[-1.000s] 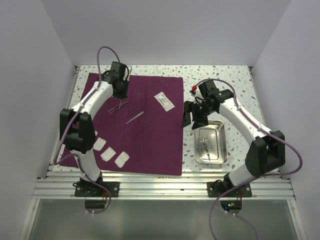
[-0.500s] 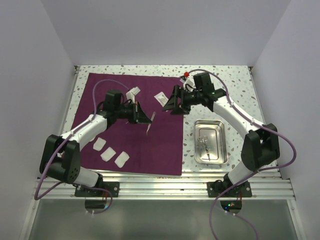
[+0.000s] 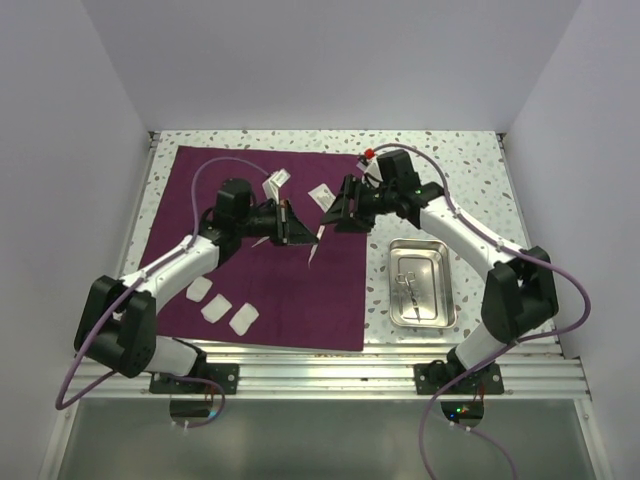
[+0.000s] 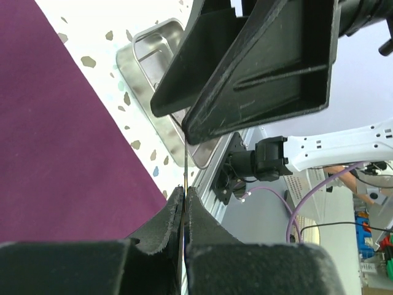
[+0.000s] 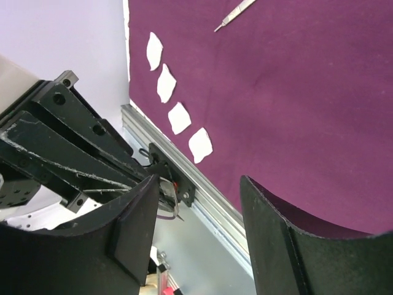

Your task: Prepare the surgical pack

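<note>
Steel instrument (image 3: 317,243), thin, pinched in my closed left gripper (image 4: 185,195) above the maroon cloth (image 3: 300,300), points its long axis toward my right gripper (image 3: 336,212) (jaws apart, nothing held), which stands just beside its tip, nearer than the tray (image 3: 447,285).

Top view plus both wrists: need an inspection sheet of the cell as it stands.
surface: speckled table, maroon cloth lying flat on its left part.
job's things: steel tray right of the cloth, hinged instrument inside; four white pads by the cloth's near edge; loose instrument on the cloth.
clutter: small white packet on the cloth.
grippers: left gripper shut on a thin instrument; right gripper open at its far end, contact unclear.
cables: purple cables loop above both arms.
surroundings: plain walls on three sides; aluminium rail at the near edge.
</note>
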`<state>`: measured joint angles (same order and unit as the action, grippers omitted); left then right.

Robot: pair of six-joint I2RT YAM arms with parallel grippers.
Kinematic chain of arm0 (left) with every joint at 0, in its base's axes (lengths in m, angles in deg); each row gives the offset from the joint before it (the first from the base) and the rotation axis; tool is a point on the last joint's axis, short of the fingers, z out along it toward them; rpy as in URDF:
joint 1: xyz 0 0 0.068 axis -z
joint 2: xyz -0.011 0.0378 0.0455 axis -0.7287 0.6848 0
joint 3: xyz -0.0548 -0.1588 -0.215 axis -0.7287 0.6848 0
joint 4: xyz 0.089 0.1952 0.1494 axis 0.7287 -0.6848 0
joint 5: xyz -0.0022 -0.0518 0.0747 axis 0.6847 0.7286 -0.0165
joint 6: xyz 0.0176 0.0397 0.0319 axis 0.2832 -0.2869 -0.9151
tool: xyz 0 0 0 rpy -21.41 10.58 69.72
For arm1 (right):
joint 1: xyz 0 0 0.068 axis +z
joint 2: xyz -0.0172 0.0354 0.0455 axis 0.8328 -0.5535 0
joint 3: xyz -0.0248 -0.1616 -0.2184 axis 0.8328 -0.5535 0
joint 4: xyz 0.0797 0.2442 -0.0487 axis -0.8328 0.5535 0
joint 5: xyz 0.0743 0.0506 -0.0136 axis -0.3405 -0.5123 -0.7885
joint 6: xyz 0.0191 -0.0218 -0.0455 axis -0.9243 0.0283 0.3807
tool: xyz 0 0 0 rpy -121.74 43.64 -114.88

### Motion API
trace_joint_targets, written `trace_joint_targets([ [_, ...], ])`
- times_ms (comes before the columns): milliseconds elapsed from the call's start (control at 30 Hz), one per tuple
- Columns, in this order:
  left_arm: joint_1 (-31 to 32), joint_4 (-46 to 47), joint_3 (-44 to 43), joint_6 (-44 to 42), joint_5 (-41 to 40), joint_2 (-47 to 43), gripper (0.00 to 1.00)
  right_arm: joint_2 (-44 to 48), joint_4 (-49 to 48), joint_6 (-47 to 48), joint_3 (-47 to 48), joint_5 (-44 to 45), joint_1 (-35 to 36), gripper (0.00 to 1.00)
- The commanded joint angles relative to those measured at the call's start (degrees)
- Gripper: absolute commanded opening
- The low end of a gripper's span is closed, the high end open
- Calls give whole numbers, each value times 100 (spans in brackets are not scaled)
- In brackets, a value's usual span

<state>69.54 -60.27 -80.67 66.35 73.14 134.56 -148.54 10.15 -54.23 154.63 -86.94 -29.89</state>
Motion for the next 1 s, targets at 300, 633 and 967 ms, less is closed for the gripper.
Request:
trace_joint_targets([
  [300, 343, -218, -655, -56, -518, 318, 0, -300, 481, -99, 396, 600, 408, 49],
  [633, 369, -935, -1050, -547, -736, 468, 29, -424, 1085, 181, 607, 959, 426, 0],
  [967, 18, -3608, -1999, -2163, -3328, 818, 57, -239, 3608, 2174, 678, 3109, -557, 0],
])
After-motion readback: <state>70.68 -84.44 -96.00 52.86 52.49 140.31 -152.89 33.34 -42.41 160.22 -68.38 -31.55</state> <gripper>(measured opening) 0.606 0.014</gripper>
